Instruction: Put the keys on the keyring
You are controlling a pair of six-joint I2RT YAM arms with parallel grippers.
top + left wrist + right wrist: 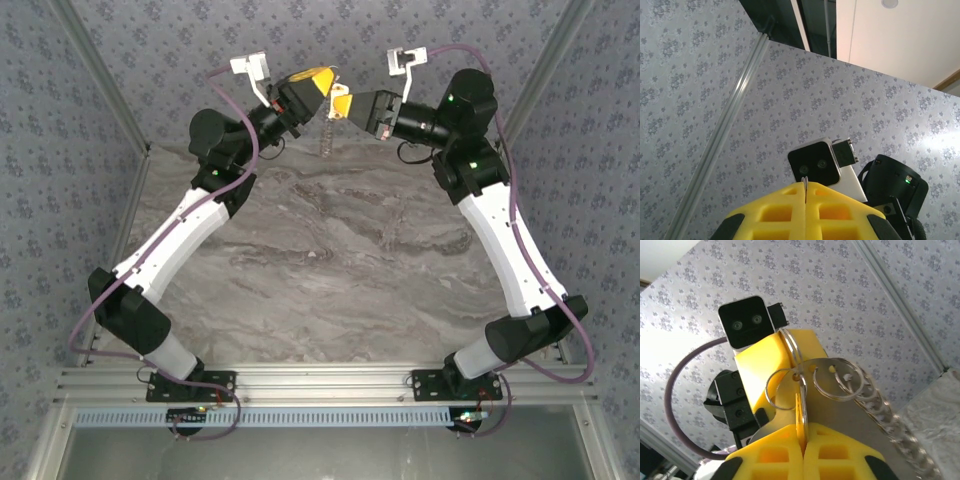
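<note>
Two right fingers (765,460) pinching key (801,410), keyring (767,390) threaded just above them

Right gripper (803,434): yellow foam-padded fingers pressed together on a thin metal key (801,407) seen edge-on. Above it hangs a silvery wire keyring (837,398), its link chain (886,421) trailing lower right. The yellow-fingered left gripper (785,357) pinches a ring loop before blue-grey patterned wallpaper (855,300).

the keyring (837,398) and its chain (890,427) are shiny smooth metal, the yellow fingers (835,455) look like dull bumpy plastic, and the table (330,250) is smooth grey stone.
</note>
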